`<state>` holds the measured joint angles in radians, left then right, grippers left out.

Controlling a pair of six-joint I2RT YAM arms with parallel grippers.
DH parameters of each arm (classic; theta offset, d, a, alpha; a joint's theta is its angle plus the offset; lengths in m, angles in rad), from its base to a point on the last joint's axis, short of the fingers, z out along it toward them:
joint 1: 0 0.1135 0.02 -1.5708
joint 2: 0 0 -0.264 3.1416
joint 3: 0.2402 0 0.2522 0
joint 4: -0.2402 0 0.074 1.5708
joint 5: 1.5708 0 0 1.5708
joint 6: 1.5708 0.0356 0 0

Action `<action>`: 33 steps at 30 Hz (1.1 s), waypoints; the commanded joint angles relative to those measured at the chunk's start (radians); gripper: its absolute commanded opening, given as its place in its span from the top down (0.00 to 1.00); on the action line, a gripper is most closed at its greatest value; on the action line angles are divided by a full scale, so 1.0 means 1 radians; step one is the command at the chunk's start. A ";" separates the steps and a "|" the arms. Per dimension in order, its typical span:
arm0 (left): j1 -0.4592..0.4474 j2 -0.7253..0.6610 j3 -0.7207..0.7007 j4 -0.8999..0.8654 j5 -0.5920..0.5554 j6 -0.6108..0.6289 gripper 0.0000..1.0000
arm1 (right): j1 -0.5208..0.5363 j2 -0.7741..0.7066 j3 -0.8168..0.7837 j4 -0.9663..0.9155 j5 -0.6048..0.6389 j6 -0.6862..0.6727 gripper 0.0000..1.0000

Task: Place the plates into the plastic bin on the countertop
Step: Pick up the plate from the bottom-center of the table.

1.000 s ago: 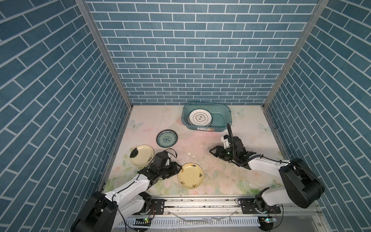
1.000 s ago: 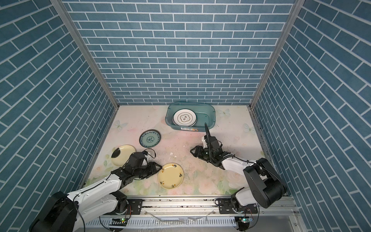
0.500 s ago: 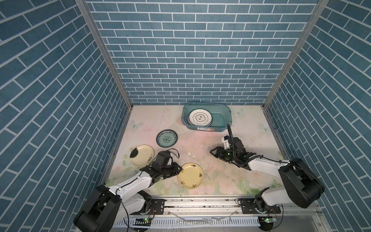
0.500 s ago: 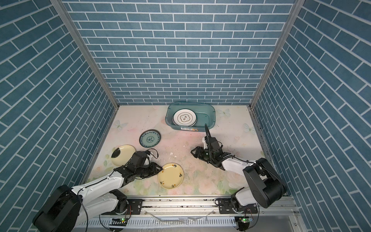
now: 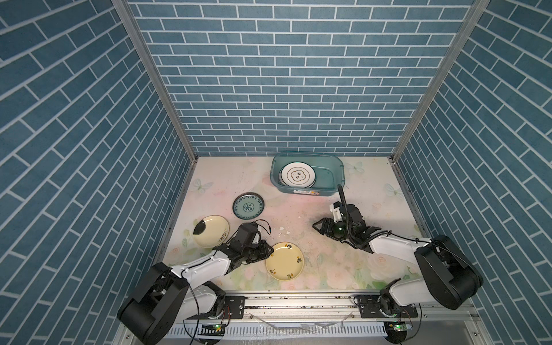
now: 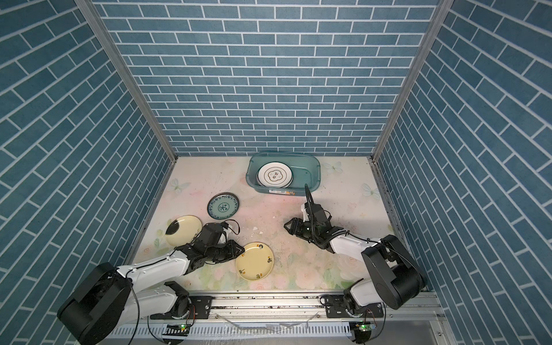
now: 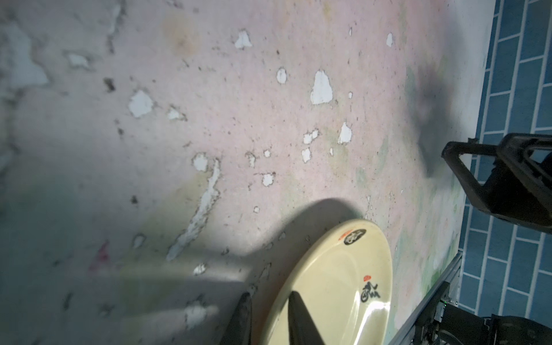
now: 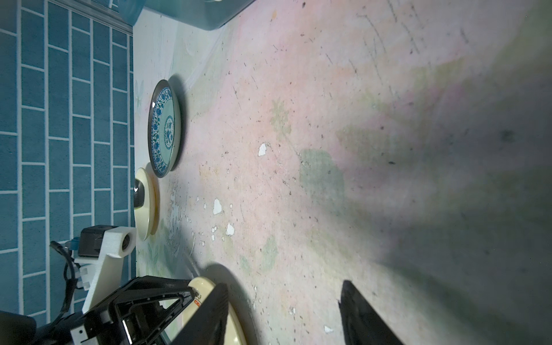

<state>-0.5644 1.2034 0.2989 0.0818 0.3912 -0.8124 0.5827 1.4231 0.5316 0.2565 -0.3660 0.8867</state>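
Observation:
A pale yellow plate (image 5: 285,261) (image 6: 255,263) lies flat on the flowered countertop (image 5: 298,215) near the front. My left gripper (image 5: 270,249) (image 7: 270,294) straddles its left rim with jaws narrow: one finger lies over the plate (image 7: 343,283) and the other outside it, with a sliver of countertop between. A teal floral plate (image 5: 248,206) (image 8: 164,128) and a cream plate with a black blotch (image 5: 210,231) lie at the left. White plates (image 5: 297,174) are stacked in the teal plastic bin (image 5: 307,153) at the back. My right gripper (image 5: 317,227) (image 8: 283,286) is open and empty, low over mid-counter.
Blue brick walls (image 5: 89,179) close in the left, right and back. A metal rail (image 5: 298,298) runs along the front edge. White flaked patches (image 5: 285,231) mark the countertop between the two grippers.
My left gripper has slid right onto the pale yellow plate's rim and its jaws have narrowed. The right arm and all plates have stayed put.

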 commanded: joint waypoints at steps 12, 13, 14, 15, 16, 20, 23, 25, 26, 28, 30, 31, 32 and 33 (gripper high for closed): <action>-0.028 0.083 -0.005 -0.087 -0.030 0.006 0.92 | 0.007 0.022 -0.016 0.049 0.011 0.036 0.40; -0.029 0.083 -0.003 -0.084 -0.030 0.004 0.92 | 0.006 0.021 -0.016 0.047 0.012 0.035 0.40; -0.028 0.082 -0.003 -0.084 -0.028 0.003 0.92 | 0.005 0.019 -0.016 0.047 0.013 0.035 0.40; -0.028 0.081 -0.001 -0.085 -0.028 0.002 0.92 | 0.006 0.017 -0.017 0.045 0.014 0.034 0.39; -0.028 0.081 0.002 -0.085 -0.030 0.001 0.92 | 0.005 0.014 -0.015 0.043 0.016 0.034 0.39; -0.028 0.081 0.017 -0.096 -0.032 -0.006 0.94 | 0.005 0.005 -0.010 0.038 0.013 0.034 0.39; -0.028 0.079 0.031 -0.101 -0.032 -0.011 1.00 | 0.005 0.002 -0.007 0.042 -0.009 0.039 0.39; -0.028 0.079 0.044 -0.106 -0.031 -0.012 1.00 | 0.006 -0.002 -0.009 0.042 -0.012 0.042 0.39; -0.028 0.078 0.052 -0.110 -0.031 -0.010 1.00 | 0.006 -0.004 -0.009 0.042 -0.011 0.043 0.39; -0.028 0.079 0.070 -0.122 -0.032 -0.004 1.00 | 0.006 -0.007 -0.010 0.040 -0.010 0.043 0.39; -0.028 0.077 0.085 -0.129 -0.032 -0.003 1.00 | 0.005 -0.007 -0.011 0.042 -0.012 0.044 0.39; -0.028 0.075 0.091 -0.129 -0.033 -0.004 1.00 | 0.006 -0.008 -0.010 0.042 -0.013 0.046 0.39; -0.028 0.073 0.094 -0.129 -0.032 -0.009 1.00 | 0.006 -0.010 -0.011 0.043 -0.013 0.046 0.39; -0.028 0.073 0.099 -0.127 -0.029 -0.012 1.00 | 0.006 -0.010 -0.012 0.045 -0.014 0.047 0.39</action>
<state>-0.5896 1.2633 0.3882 0.0353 0.4187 -0.8177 0.5838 1.4361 0.5236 0.2901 -0.3721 0.8948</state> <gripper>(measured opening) 0.087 0.607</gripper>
